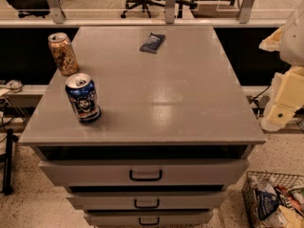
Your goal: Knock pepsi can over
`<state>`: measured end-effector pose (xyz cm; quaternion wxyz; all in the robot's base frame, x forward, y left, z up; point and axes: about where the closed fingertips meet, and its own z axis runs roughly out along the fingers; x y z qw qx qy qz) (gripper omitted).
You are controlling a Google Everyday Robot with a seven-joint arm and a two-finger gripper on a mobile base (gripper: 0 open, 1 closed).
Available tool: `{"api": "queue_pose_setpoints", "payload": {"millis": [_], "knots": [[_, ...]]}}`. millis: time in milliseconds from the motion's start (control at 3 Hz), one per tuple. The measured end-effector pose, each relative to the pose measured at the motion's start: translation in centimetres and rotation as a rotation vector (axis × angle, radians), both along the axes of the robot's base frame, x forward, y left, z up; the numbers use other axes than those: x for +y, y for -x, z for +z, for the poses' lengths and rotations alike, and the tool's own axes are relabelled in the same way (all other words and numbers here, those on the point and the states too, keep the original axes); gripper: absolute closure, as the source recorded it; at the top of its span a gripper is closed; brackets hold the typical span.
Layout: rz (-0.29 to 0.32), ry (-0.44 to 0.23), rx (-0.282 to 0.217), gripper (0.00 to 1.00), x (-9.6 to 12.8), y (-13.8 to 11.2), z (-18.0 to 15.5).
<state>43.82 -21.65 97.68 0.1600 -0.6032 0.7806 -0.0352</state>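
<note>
The pepsi can point(83, 99), dark blue with a silver top and a round logo, stands upright on the grey cabinet top point(180, 94), near its front left corner. My gripper point(280, 109) shows as cream-coloured arm parts at the right edge of the view. It is off the cabinet's right side, far from the can and touching nothing on the top.
A tan patterned can point(62, 53) stands upright behind the pepsi can at the left edge. A flat dark blue snack packet point(152, 42) lies at the back middle. The cabinet has drawers point(145, 174) below. A wire basket point(275, 201) of packets sits on the floor at the right.
</note>
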Motion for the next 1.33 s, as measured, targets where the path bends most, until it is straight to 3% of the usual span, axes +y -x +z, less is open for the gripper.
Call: {"api": "queue_pose_setpoints", "payload": {"millis": [333,667,1000,1333], "knots": [[0.000,0.000,0.000,0.00,0.0,0.0,0.0],[0.017,-0.081,0.006,0.00,1.8,-0.5,-1.2],[0.102,-0.271,0.013,0.00,7.5,-2.3,-4.0],[0.227,-0.474,0.014,0.00,15.6,-3.6,-4.9]]}}
